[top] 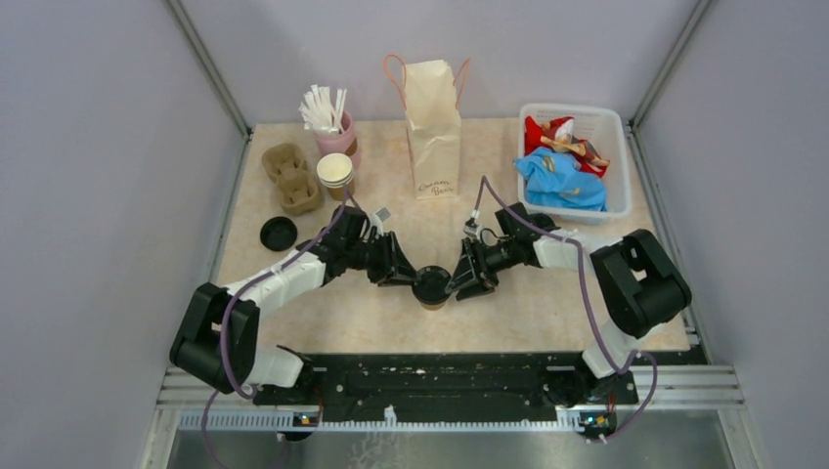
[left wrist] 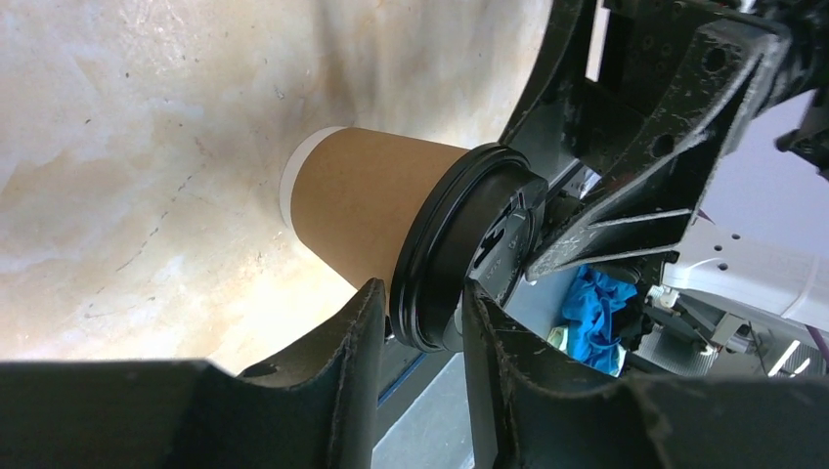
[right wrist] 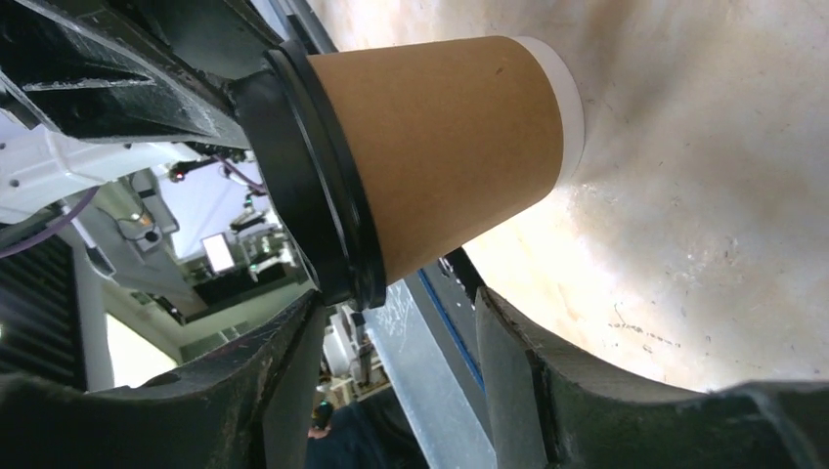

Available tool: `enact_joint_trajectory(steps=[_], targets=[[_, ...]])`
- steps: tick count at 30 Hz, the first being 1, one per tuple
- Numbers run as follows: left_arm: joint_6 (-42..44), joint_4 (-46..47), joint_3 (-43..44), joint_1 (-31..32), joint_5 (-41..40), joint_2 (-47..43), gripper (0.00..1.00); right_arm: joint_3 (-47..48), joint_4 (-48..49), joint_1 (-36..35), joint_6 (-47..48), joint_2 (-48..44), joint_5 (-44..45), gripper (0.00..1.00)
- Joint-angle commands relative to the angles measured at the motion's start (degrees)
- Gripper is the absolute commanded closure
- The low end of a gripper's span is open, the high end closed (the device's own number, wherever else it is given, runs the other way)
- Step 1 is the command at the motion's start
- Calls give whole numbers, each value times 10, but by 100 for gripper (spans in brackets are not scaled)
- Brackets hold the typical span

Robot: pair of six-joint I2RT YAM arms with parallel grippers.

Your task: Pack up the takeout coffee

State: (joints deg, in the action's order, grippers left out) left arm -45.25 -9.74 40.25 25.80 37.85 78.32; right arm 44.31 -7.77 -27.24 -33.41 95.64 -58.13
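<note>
One takeout coffee [top: 431, 286], a brown paper cup [right wrist: 440, 147] with a black lid [left wrist: 440, 254], stands on the table's near middle between both arms. My left gripper [top: 411, 277] reaches it from the left. In the left wrist view its fingertips [left wrist: 370, 313] sit on either side of the lid's rim, not yet closed onto it. My right gripper [top: 458, 281] comes in from the right. It stands open [right wrist: 396, 308]: one fingertip [right wrist: 308, 313] is just under the lid's edge, the other is clear of the cup wall.
A tall paper bag [top: 433, 127] stands upright at the back middle. Left of it are a pink cup of straws [top: 332, 122], stacked lidless cups [top: 334, 171], a pulp cup carrier [top: 290, 176] and a loose black lid [top: 279, 233]. A white bin [top: 608, 127] of packets sits back right.
</note>
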Motion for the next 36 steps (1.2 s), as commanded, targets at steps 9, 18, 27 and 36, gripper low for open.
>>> enact_joint_trajectory(steps=[9,18,27,36], targets=[[12,-90,77,0,-27,-18,43,51,-69,-36,10,-62,63,24],[10,-97,43,0,-42,-47,44,-27,35,-45,-15,-9,96,34],[27,-155,75,0,-83,-103,43,80,-90,-45,1,-61,136,22],[107,-126,104,0,-77,-42,18,145,-221,-45,59,-84,242,9]])
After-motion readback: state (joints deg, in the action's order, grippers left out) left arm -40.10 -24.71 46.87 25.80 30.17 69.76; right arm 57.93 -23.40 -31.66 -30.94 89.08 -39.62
